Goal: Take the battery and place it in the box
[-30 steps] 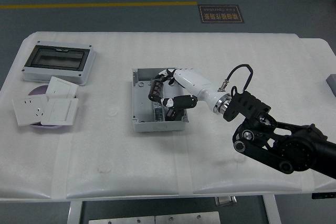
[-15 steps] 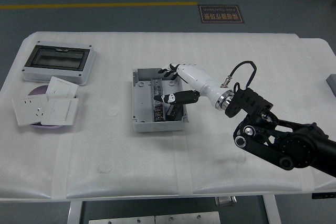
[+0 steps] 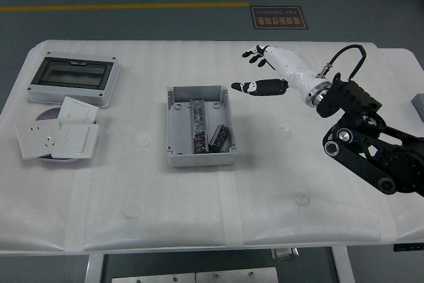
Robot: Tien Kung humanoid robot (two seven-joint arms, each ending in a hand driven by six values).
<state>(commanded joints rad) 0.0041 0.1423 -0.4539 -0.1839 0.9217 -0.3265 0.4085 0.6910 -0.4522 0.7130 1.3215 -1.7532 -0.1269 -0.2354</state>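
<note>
Since a second ago my right hand (image 3: 262,71) has left the box (image 3: 199,125) and now hovers well to its right and further back, fingers spread and holding nothing. Battery (image 3: 219,138) lies inside the box, in the near right part, beside the terminal strip (image 3: 197,125). It looks tilted against the wall (hard to confirm at this size). Risk, as I judge it: if only propped there, a knock to the table (image 3: 146,197) could shift it. Left arm not visible.
</note>
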